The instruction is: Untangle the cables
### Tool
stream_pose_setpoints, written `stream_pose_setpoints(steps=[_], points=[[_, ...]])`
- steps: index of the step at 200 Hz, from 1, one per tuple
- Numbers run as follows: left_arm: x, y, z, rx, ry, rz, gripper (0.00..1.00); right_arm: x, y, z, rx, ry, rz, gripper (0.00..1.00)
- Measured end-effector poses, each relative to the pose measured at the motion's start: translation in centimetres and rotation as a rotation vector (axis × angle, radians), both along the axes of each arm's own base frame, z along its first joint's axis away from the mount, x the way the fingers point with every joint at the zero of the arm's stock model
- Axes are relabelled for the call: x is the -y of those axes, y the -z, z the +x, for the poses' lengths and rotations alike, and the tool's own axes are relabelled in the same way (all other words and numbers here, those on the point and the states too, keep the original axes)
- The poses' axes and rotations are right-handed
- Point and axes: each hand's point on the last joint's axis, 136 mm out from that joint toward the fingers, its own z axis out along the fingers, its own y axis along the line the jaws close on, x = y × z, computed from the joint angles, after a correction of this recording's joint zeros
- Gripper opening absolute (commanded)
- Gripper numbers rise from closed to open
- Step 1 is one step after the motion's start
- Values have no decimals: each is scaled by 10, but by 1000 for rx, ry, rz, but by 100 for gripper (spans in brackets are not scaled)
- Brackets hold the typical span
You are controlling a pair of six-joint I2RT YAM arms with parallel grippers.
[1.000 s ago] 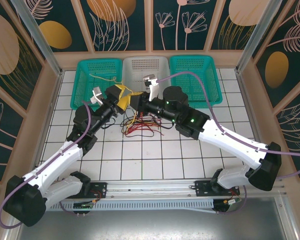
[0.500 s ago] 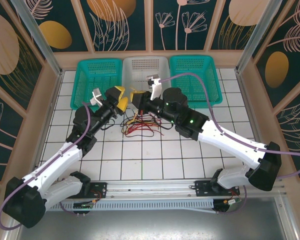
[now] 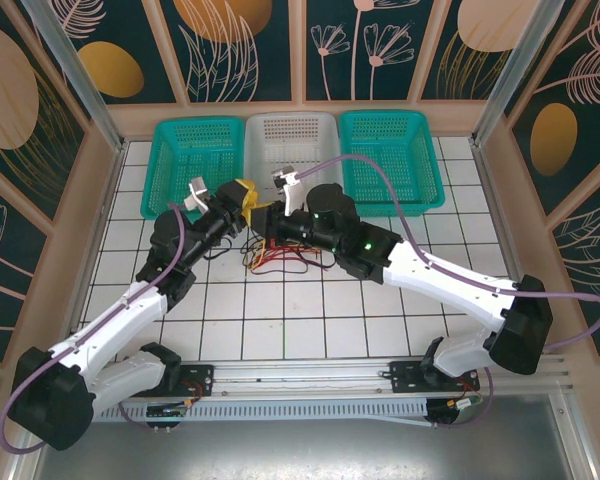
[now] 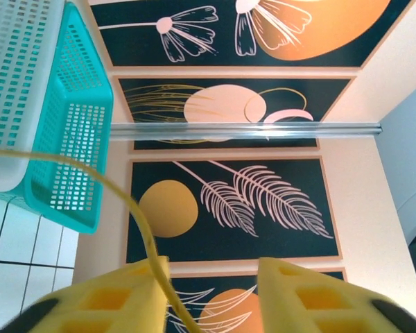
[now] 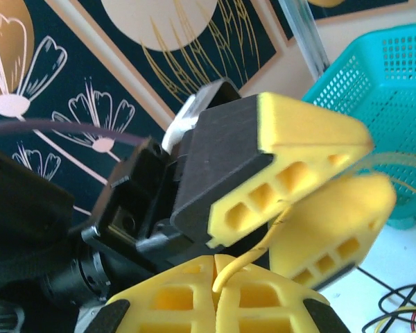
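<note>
Spanning the top view, the white-tiled counter (image 3: pixel 310 320) carries three baskets along its far edge: a teal basket (image 3: pixel 162 170) on the left, a white basket (image 3: pixel 290 124) in the middle and a second teal basket (image 3: pixel 427 170) on the right. Two arms reach in from the near edge, the left arm (image 3: pixel 110 330) and the right arm (image 3: pixel 450 280). Their tips meet just in front of the white basket.

The left pincer (image 4: pixel 215 277) stands partly open, its two yellow fingers apart. The yellow cable (image 4: pixel 140 222) runs through the gap close against one finger; whether it touches cannot be told. The right pincer (image 5: pixel 216 277) is closed, its fingers pressed together on that same yellow cable. The cable rises out of the seam between them and bends toward the left pincer's fingers just above.

The cables (image 3: pixel 280 258) lie in one loose tangle on the counter, just on the near side of the two pincers, with the long axis running left to right. Red, black and yellow strands show in it, but their number cannot be told. Seen from the left wrist, the yellow cable arcs in from the left edge and drops between the fingers.
</note>
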Motion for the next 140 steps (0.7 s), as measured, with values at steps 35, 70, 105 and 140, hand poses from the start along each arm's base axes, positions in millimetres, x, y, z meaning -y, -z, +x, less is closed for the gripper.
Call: stream_pose_setpoints(steps=[35, 70, 105, 140], points=[[-9, -22, 9, 53, -21, 48, 0, -1, 5, -3, -12, -16, -13, 0], [-9, -43, 11, 135, -16, 210, 0, -2, 0, -2, -16, -7, 16, 9], [-26, -81, 30, 281, -134, 458, 0, 2, 17, -6, -68, 3, -29, 59], [-45, -109, 44, 416, -257, 719, 0, 32, 30, 6, -100, 102, -118, 64]])
